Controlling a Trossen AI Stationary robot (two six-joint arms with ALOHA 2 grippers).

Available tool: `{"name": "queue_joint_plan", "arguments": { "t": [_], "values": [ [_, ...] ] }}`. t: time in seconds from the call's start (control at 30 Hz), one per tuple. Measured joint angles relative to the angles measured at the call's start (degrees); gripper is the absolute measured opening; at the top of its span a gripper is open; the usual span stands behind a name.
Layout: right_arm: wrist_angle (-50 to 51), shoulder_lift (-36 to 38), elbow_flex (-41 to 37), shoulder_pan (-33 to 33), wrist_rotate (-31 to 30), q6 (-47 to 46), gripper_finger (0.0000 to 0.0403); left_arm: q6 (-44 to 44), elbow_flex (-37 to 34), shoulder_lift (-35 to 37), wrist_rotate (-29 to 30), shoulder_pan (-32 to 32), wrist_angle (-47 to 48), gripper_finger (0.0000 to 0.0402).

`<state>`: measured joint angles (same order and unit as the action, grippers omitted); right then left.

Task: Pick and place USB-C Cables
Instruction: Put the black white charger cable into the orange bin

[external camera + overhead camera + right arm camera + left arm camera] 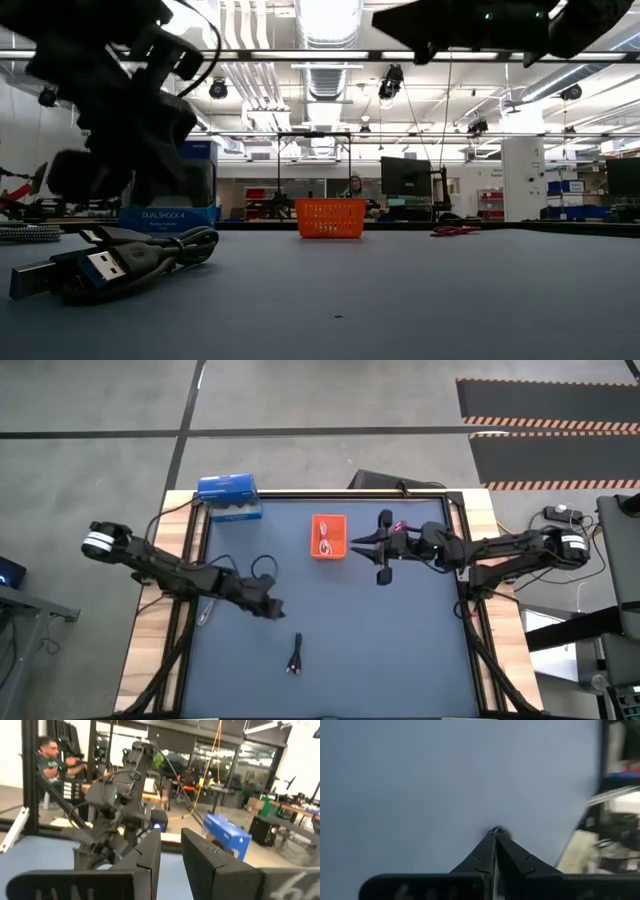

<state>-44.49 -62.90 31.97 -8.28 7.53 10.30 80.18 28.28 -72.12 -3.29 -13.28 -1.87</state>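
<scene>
Two arms in play, but only one matters for what we'd guess comes next. That black cable [294, 656] lying loose on the blue mat [400, 650] sits toward the front edge from the left gripper [277, 610], just off its tip, so the left arm is clearly nearer. From above, its long axis runs roughly front to back, plug ends pointing at the front edge. From table level we can see it's a dark bundled cable with a metal USB plug sticking out.

Left fingers are pressed tight together with nothing between them, just something dark on the mat past the tips, so we'd say they need to spread before dropping onto it.

Right gripper [382, 547] hovers just beside the orange tray [329, 537], jaws a little apart; from the wrist camera nothing shows between them. A magenta-pink cable [398, 526] sits right by it, and a light-coloured one is already in the tray.
</scene>
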Motion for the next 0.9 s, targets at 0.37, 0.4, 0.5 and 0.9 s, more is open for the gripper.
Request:
{"name": "queue_joint_plan", "arguments": {
  "t": [0.37,0.4,0.5,0.9],
  "values": [
    [1.45,2.15,-0.01,0.01,0.20,0.25,0.0068,-1.03,13.67,1.70,-4.67,-0.52,50.61,0.0000],
    [1.78,2.09,-0.01,0.00,0.20,0.25,0.0068,-1.03,14.04,1.73,-4.21,-0.46,54.20,0.0000],
    [2.97,2.08,-0.01,0.01,0.18,-0.03,0.0068,-0.93,13.91,1.84,-1.51,-0.29,63.17,0.0000],
    [3.76,2.08,-0.03,-0.01,0.15,-0.28,0.0068,0.93,8.08,1.76,5.10,0.57,65.24,0.0000]
  ]
}}
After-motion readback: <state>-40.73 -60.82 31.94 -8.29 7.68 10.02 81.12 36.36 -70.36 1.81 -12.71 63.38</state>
